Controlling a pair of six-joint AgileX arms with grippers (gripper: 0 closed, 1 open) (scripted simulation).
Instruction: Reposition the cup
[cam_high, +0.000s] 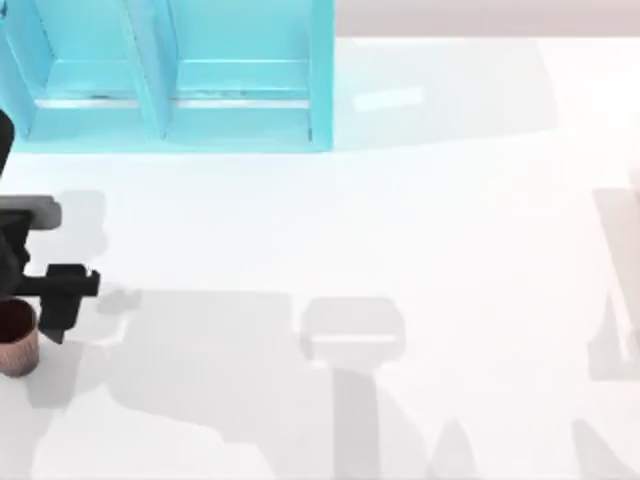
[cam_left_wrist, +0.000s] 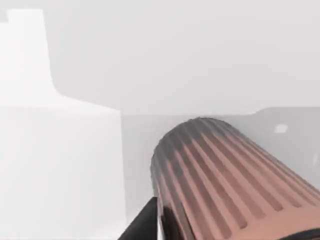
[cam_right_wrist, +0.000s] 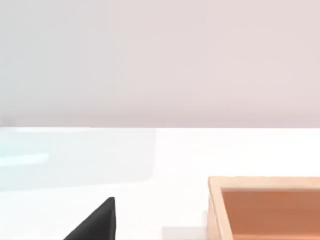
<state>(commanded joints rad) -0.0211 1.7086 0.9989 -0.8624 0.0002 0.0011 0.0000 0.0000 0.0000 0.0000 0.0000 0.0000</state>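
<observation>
While upright, the cup (cam_high: 17, 338) touches the left end effector (cam_high: 40, 312).

A rendered simulation workspace is shown rather than any furnished room: a plain, glossy white worktop (cam_high: 420, 230) is set against a blank pale backdrop. A flat-shaded turquoise panelled cabinet (cam_high: 170, 75) stands at the far edge, and a plain light-wooden open box (cam_right_wrist: 265, 207) is seen on the surface.

Legible markings: none. You will find no text, label, brand, number or sign on any surface in the top view or either wrist view.
</observation>
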